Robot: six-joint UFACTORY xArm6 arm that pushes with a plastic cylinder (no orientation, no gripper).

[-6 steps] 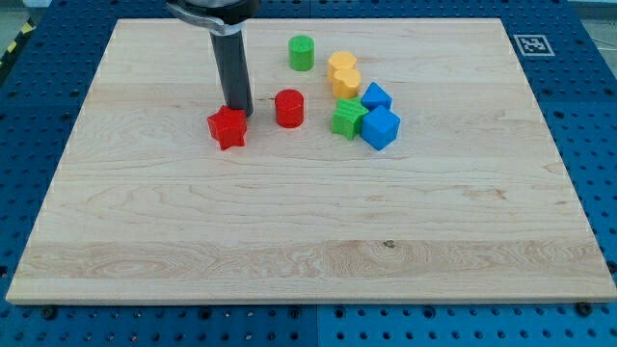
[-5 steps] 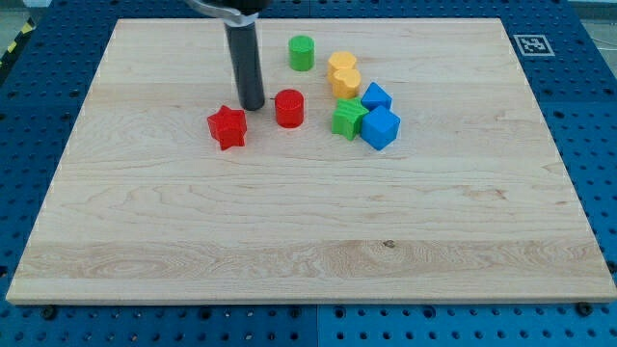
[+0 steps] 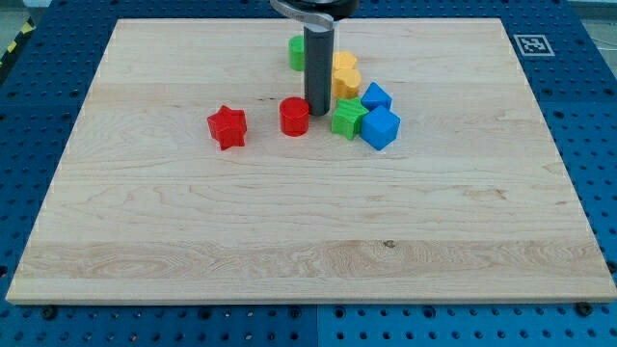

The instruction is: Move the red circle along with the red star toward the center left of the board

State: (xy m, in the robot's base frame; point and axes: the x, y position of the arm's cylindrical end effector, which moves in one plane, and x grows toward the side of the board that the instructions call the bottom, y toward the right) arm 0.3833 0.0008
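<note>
My tip (image 3: 317,113) just right of red circle (image 3: 294,117), holding nothing; red star (image 3: 228,127) apart, further left

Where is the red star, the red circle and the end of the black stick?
red star (image 3: 228,126): camera view, on the middle of its top face.
red circle (image 3: 294,115): camera view, on its round top.
my tip (image 3: 317,114): camera view, the rod's very bottom end, just to the view's right of the red circle.
</note>
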